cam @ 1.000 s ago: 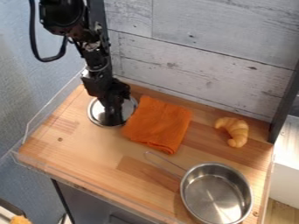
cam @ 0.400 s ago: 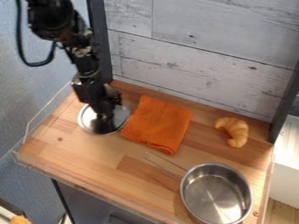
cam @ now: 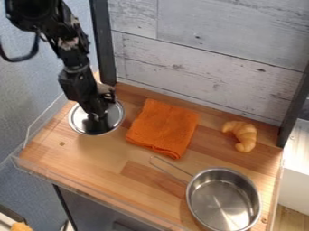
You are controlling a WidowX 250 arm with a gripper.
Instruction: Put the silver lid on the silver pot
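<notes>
In the camera view, the black gripper (cam: 95, 118) hangs down at the left, over the back part of the wooden table (cam: 100, 158); it looks closed on the middle of the silver lid (cam: 113, 118); I cannot tell if the lid is up off the wood or touching it. If the grip is only on a small bit in the middle, the lid could tip or spin, because its wide rim has nothing else to hold it; the clear guard (cam: 42, 121) is near too, so a swing the wrong way might bump it. Just beside the lid is the orange cloth (cam: 163, 128); if the lid goes across too low, its rim could catch the cloth and drag it along. The silver pot (cam: 223, 205) sits well apart from the lid, at the lower right, with its top open; its thin handle (cam: 175, 166) points back toward the cloth; a low lid could hit that and turn the pot. The last bit looks hardest; if the lid comes down off to one side or tilted, it may slip into the pot or slide off the rim. The croissant (cam: 242, 135) is behind the pot; a wide path could knock it.
</notes>
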